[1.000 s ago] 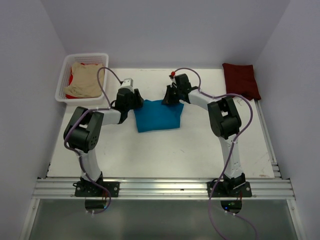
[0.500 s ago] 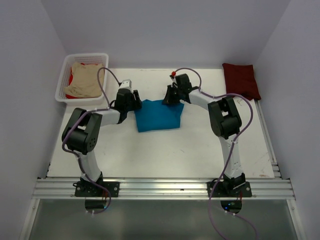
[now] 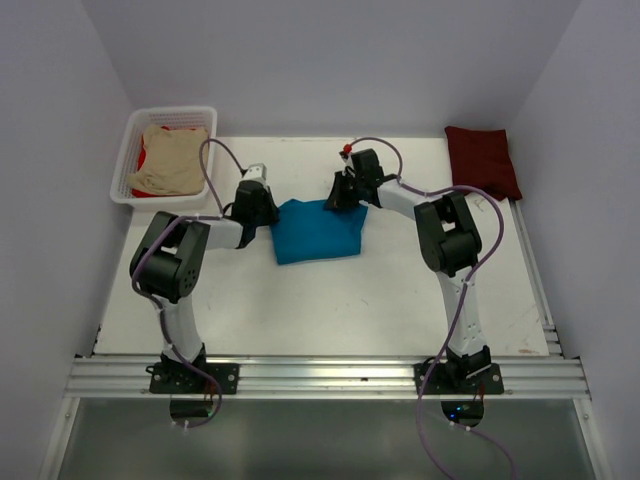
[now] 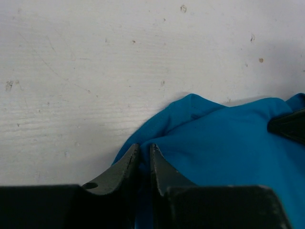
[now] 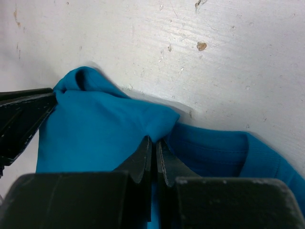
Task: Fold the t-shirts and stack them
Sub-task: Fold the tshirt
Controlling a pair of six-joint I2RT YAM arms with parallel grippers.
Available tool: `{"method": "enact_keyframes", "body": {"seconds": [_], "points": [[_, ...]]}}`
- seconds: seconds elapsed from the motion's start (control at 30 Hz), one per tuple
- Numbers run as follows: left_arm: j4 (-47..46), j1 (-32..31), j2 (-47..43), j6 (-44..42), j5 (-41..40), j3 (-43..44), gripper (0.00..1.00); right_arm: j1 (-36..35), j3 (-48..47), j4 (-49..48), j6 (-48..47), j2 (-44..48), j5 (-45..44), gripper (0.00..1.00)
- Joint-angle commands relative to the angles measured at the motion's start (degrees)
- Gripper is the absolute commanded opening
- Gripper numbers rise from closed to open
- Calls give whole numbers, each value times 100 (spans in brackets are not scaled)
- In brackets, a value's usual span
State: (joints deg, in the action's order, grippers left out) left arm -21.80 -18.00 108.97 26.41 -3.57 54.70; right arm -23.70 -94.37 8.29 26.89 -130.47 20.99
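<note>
Top external: noted teal-blue t-shirt (image 3: 318, 232) folded at centre of surface (image 3: 330, 300); left gripper (image 3: 272, 208) at its 10 o'clock corner, right gripper (image 3: 342, 200) at its 1 o'clock corner; maroon t-shirt (image 3: 483, 160) at far 2 o'clock, well apart. Left wrist: left gripper (image 4: 144, 155) jaws pinched on a fold of blue cloth at 6 o'clock. Right wrist: right gripper (image 5: 153, 148) jaws clamped on a cloth ridge, likewise at 6 o'clock.

White-and-black arms (image 3: 178, 320); purple cables (image 3: 203, 160); left end effector (image 4: 144, 147) black, tapered.
</note>
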Motion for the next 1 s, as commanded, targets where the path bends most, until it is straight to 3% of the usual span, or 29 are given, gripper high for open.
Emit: {"method": "enact_keyframes", "body": {"seconds": [0.0, 0.13, 0.63, 0.97], "points": [[-386, 42, 142, 22, 190, 111, 16, 15, 41, -82, -70, -13, 63, 0], [-377, 42, 143, 30, 199, 120, 0, 24, 199, -231, -88, 180, 89, 0], [-456, 33, -929, 118, 331, -135, 0, 15, 1200, -794, -132, 1524, -157, 0], [-606, 33, -746, 206, 709, -65, 0, -3, 1719, -487, -106, 2561, -947, 0]]}}
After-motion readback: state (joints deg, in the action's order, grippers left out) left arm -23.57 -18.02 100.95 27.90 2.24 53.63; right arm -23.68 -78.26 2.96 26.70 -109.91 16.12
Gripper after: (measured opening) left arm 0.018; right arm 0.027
